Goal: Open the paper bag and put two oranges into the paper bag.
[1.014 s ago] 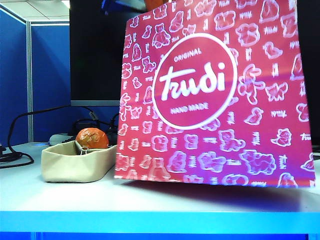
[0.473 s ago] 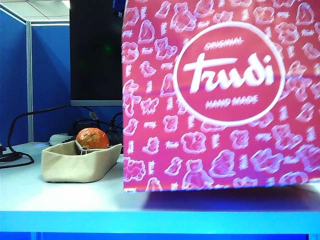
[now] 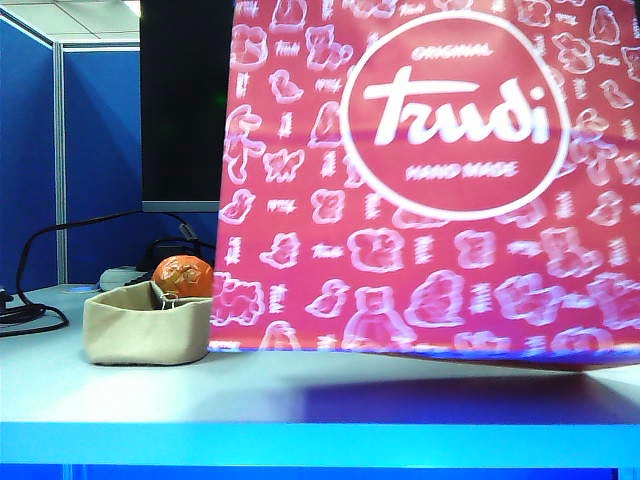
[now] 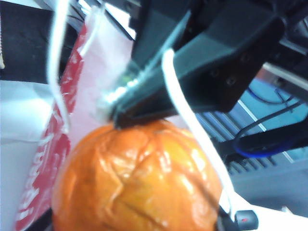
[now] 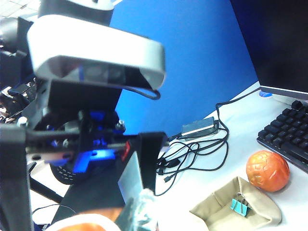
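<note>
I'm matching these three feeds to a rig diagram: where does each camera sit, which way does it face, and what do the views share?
Exterior view: low at the table edge, facing the magenta-red paper bag and beige fabric tray; no robot part shows.
Left wrist view: on the left arm, facing the left gripper on a shiny orange fruit by the bag's white cord handles.
Right wrist view: on the right arm, facing the open right gripper, beyond it the tray.
Shared: exterior and right wrist views both show the tray with a second orange.

Left gripper [image 4: 159,120]: dark, angular jaws with small screw holes (right gripper's housing pale grey).
</note>
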